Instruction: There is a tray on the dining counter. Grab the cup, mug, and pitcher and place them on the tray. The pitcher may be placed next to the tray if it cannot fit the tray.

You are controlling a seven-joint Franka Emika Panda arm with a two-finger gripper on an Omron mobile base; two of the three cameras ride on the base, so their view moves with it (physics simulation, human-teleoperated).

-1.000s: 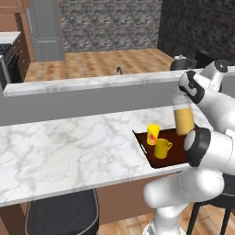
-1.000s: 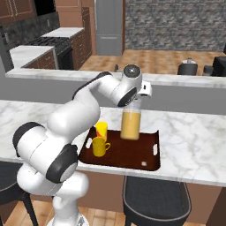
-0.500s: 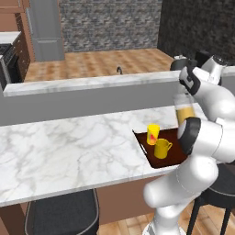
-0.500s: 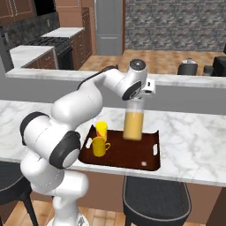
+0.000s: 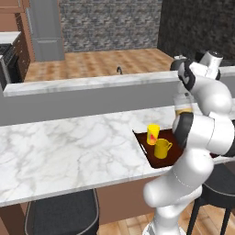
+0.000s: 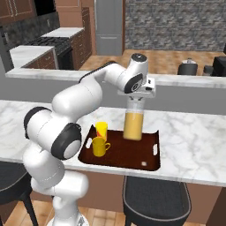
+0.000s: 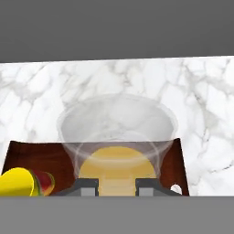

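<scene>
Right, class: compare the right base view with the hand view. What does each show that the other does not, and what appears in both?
Right base view alone: the mug on the tray, a black stool under the dining counter, and the kitchen behind the ledge.

Hand view alone: a look straight down into the pitcher, through its open rim to the juice, with the gripper fingertips at its near wall.

Both: the pitcher standing on the tray, the cup beside it, and the marble counter.

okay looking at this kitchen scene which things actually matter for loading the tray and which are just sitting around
For the job: tray, cup, mug, pitcher, dining counter, gripper shut on the pitcher's rim.

Just sitting around: black stools, stove, kettle, fridge.
</scene>
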